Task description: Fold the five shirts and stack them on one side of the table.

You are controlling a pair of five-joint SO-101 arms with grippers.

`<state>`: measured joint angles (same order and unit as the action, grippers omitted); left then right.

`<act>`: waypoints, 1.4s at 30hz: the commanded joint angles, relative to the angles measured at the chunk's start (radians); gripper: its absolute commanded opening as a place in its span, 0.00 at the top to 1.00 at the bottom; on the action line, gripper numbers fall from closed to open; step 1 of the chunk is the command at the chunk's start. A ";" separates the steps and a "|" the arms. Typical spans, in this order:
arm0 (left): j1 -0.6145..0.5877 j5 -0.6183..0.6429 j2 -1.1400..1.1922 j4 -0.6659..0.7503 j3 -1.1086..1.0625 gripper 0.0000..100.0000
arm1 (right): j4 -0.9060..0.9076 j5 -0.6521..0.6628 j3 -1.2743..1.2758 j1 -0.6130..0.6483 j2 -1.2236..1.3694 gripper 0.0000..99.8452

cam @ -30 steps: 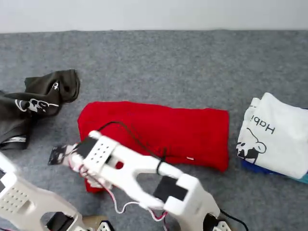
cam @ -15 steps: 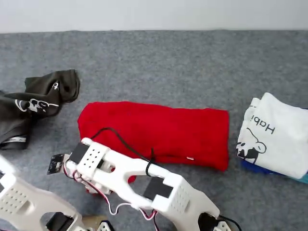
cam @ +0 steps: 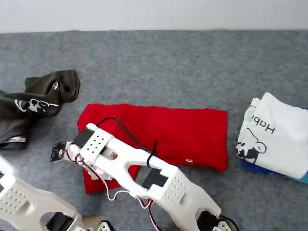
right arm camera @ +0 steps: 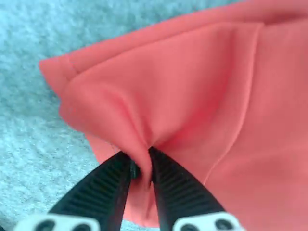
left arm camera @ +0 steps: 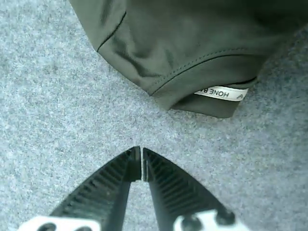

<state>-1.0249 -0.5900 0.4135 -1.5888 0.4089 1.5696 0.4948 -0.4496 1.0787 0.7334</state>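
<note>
A red shirt [cam: 183, 132] lies folded into a long strip at the table's middle. My right arm [cam: 120, 161] crosses over the strip's left end. My right gripper [right arm camera: 142, 161] is shut on a raised fold of the red shirt [right arm camera: 192, 96] near a corner. A dark green shirt [cam: 33, 103] lies crumpled at the far left. Just short of the dark shirt's [left arm camera: 192, 43] hem and white label, my left gripper [left arm camera: 142, 151] is shut and holds nothing, over bare carpet. My left arm [cam: 24, 202] sits at the front left corner.
A stack of folded shirts stands at the right edge, a white printed one [cam: 276, 134] on top and a blue one [cam: 255, 167] beneath. Grey carpet [cam: 168, 67] covers the table, with open room along the back.
The right arm shifted at the red shirt's left end, and more red cloth now lies spread toward the front there. The left arm has hardly moved.
</note>
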 commanded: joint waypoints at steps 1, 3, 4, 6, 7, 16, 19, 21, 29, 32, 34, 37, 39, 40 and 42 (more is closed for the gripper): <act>-0.005 -0.012 -0.018 0.021 0.045 0.98 | 0.041 0.009 -0.038 -0.004 -0.008 0.99; -0.005 -0.012 -0.018 0.021 0.045 0.98 | 0.071 0.009 -0.040 0.002 -0.012 0.96; -0.005 -0.012 -0.018 0.021 0.045 0.98 | 0.093 0.008 -0.040 0.010 -0.022 0.93; -0.005 -0.012 -0.018 0.021 0.045 0.98 | 0.142 0.003 -0.040 0.027 -0.045 0.85; -0.005 -0.012 -0.018 0.021 0.045 0.98 | 0.162 0.003 -0.040 0.036 -0.059 0.82; -0.003 -0.012 -0.018 0.021 0.045 0.98 | 0.177 0.003 -0.029 0.054 -0.110 0.78; -0.003 -0.012 -0.018 0.021 0.045 0.98 | 0.142 0.003 -0.018 0.067 -0.074 0.77; -0.005 -0.012 -0.018 0.021 0.045 0.98 | 0.122 0.003 -0.017 0.068 -0.033 0.77; -0.011 -0.012 -0.018 0.021 0.045 0.98 | 0.084 0.003 -0.017 0.064 0.077 0.85; -0.011 -0.012 -0.018 0.021 0.045 0.98 | 0.025 0.003 -0.017 0.059 0.093 0.95; -0.011 -0.012 -0.018 0.021 0.045 0.98 | -0.008 0.005 -0.017 0.050 0.093 0.97; -0.011 -0.012 -0.018 0.021 0.045 0.98 | -0.031 0.008 -0.018 0.035 0.093 0.98; -0.011 -0.012 -0.018 0.021 0.045 0.98 | -0.028 0.008 -0.021 0.022 0.090 0.98; -0.011 -0.012 -0.018 0.021 0.045 0.98 | -0.025 0.008 -0.021 0.016 0.088 0.98; -0.009 -0.012 -0.018 0.021 0.045 0.98 | -0.021 0.008 -0.023 0.008 0.067 0.99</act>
<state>-1.0249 -0.5961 0.4135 -1.5888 0.4089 1.5681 0.4933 -0.4695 1.0802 0.7841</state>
